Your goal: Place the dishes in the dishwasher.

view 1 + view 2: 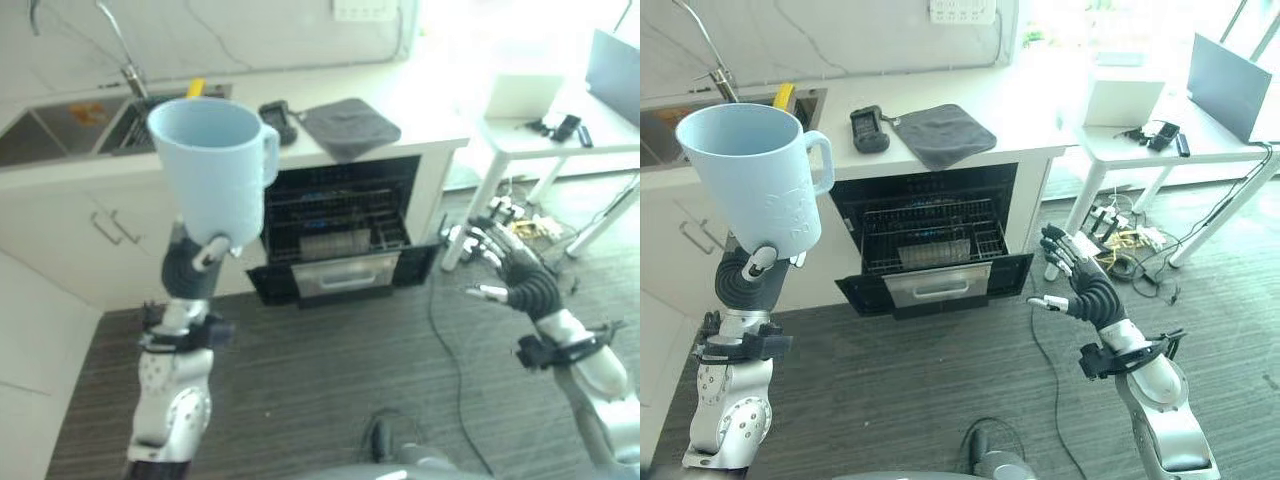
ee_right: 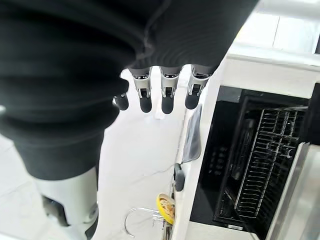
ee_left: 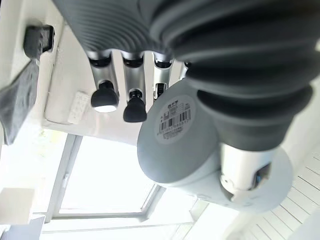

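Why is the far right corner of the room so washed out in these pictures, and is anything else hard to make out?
In the left eye view, daylight bleaches the white side table and counter end. In the left wrist view, a bright window behind the left hand leaves the pale blue plastic mug backlit. In the right wrist view, the open dishwasher's interior is dark, though its rack reads.

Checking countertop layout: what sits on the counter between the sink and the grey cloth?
In the right eye view, a small black device lies on the counter between the sink and the grey cloth, beside the cloth's edge.
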`<state>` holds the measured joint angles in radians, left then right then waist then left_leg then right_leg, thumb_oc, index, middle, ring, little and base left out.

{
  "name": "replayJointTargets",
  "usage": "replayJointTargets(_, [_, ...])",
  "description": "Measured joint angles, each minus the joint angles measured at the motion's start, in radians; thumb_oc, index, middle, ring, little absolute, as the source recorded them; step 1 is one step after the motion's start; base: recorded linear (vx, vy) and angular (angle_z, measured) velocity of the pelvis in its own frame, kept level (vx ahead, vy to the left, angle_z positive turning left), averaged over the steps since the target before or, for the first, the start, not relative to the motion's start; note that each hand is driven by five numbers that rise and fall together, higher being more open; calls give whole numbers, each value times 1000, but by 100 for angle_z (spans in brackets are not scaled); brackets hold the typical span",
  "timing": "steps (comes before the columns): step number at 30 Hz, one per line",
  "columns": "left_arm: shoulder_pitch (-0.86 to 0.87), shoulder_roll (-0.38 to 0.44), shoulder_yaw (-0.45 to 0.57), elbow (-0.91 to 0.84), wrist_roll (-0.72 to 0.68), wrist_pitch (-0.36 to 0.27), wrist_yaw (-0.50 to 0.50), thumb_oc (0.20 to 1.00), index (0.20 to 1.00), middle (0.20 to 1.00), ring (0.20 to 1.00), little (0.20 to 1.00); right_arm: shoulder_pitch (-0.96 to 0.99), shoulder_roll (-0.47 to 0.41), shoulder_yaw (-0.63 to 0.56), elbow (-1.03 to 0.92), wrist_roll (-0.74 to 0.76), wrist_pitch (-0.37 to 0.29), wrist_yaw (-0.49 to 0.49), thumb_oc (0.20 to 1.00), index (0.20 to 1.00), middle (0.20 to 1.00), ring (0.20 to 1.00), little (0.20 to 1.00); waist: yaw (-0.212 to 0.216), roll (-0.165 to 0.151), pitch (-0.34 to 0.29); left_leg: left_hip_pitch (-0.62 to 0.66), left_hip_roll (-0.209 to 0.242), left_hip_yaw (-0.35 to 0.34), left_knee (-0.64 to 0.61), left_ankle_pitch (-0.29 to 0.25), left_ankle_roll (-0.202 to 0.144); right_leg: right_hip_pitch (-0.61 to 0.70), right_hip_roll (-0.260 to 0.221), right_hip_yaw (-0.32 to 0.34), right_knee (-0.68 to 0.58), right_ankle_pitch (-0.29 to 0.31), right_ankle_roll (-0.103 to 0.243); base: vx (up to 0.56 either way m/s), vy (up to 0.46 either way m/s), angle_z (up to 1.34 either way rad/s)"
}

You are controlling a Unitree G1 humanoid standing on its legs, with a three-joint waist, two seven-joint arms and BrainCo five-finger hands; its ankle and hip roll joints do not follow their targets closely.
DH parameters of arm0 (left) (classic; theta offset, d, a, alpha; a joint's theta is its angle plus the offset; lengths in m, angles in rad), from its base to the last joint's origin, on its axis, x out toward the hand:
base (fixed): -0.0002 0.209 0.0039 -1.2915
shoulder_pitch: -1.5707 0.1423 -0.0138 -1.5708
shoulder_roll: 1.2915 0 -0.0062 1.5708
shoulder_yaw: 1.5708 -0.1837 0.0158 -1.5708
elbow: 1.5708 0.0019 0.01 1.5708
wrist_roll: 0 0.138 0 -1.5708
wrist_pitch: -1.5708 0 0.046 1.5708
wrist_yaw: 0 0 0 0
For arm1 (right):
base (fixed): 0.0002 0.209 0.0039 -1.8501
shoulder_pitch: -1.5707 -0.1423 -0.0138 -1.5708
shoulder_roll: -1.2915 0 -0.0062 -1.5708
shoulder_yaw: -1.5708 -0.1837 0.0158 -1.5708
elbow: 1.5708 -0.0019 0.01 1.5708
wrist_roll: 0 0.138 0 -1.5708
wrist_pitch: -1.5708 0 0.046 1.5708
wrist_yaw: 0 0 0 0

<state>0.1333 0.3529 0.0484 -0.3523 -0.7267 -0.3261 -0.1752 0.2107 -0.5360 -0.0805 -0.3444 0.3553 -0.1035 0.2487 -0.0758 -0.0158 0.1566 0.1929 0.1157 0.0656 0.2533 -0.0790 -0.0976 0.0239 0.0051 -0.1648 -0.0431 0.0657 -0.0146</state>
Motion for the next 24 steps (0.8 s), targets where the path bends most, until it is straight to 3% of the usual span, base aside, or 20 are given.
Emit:
replayJointTargets(1, [16,-3,4,0,0,-5,-7,200,200,200,200,200,5,0,-8,-1,0,0,3,1000,1000,1000,1000,1000,1,0,0,-39,8,1,86,3,-5,11,5,2,-6,-3,-8,90,-166,-4])
replayJointTargets(3, [29,-6,2,1,0,-7,-25,200,200,200,200,200,4,2,-7,0,0,0,9,1000,1000,1000,1000,1000,2,-9,4,-148,19,3,292,67,-60,29,7,-1,-6,-22,-52,123,-90,4])
replayJointTargets(4, [33,-8,-2,1,0,-9,-34,200,200,200,200,200,2,13,-8,0,0,1,10,1000,1000,1000,1000,1000,10,-19,9,-208,21,15,359,29,-48,38,3,1,-17,-22,-58,151,33,8])
replayJointTargets(5, [36,-8,-3,2,0,-10,-38,200,200,200,200,200,-1,28,-6,2,0,1,10,1000,1000,1000,1000,1000,15,-27,13,-238,7,39,333,-6,-24,48,0,1,-28,-22,-57,174,108,-5])
replayJointTargets(6, [42,-12,-4,2,0,-10,-42,200,200,200,200,200,-7,35,-3,5,0,1,11,1000,1000,1000,1000,1000,24,-31,16,-249,-17,59,213,-34,13,60,-3,2,-40,-21,-55,176,124,-12])
replayJointTargets(7, [56,-12,-4,2,0,-13,-44,200,200,200,200,200,-17,34,9,5,0,2,12,1000,1000,1000,1000,1000,29,-26,15,-243,-43,63,56,-38,22,72,0,3,-44,-22,-51,210,159,-12])
replayJointTargets(8, [62,-12,-4,5,0,-14,-46,200,200,200,200,200,-21,36,20,6,-1,2,18,1000,1000,1000,1000,1000,28,-20,14,-241,-63,103,-120,-24,26,83,9,0,-44,-36,-37,227,166,-5])
replayJointTargets(10, [60,-11,-4,32,0,-25,-45,200,200,200,200,200,-21,36,34,23,-3,3,29,1000,1000,1000,1000,1000,36,-15,17,-235,-93,110,-352,78,27,107,20,20,-44,-59,-13,234,198,-8])
replayJointTargets(11, [60,-10,-4,37,0,-27,-45,200,200,200,200,200,-21,36,34,24,-3,3,29,1000,1000,1000,1000,1000,39,-14,18,-240,-91,104,-352,89,26,111,22,21,-44,-62,-14,195,205,-20])
replayJointTargets(13, [60,-28,-9,60,1,-31,-36,200,200,200,200,200,-15,25,29,23,-2,6,34,1000,1000,1000,1000,1000,59,-4,22,-270,-36,55,-344,133,-2,152,38,54,-44,-81,-29,176,284,-44])
replayJointTargets(17, [59,-35,-9,62,1,-43,-24,200,200,200,200,200,35,-3,-24,10,2,7,72,1000,1000,1000,1000,1000,53,27,20,-261,-13,112,-344,130,3,192,19,72,-44,-113,1,111,254,-23])
replayJointTargets(19, [54,-35,-7,55,1,-50,-23,200,200,200,200,200,65,-9,-33,-25,3,7,89,1000,1000,1000,1000,1000,51,26,19,-247,-49,136,-344,180,64,211,-20,72,-42,-140,46,87,237,-7])
replayJointTargets(20, [50,-35,-7,48,1,-50,-23,200,200,200,200,200,69,-8,-31,-48,8,7,96,1000,1000,1000,1000,1000,53,13,22,-232,-78,141,-348,225,114,225,-51,70,-33,-161,78,84,223,-7])
replayJointTargets(22, [22,-26,-9,48,1,-49,-22,200,200,200,200,200,62,0,-20,-65,20,6,92,1000,1000,1000,1000,1000,55,-27,24,-207,-135,137,-345,216,150,247,-105,33,-1,-184,114,65,183,13])
replayJointTargets(24, [-29,-8,-9,48,2,-47,-19,200,200,200,200,200,23,30,-5,-65,20,7,84,1000,1000,1000,1000,1000,62,-47,25,-189,-159,133,-343,202,177,239,-131,-16,54,-189,127,64,187,18])
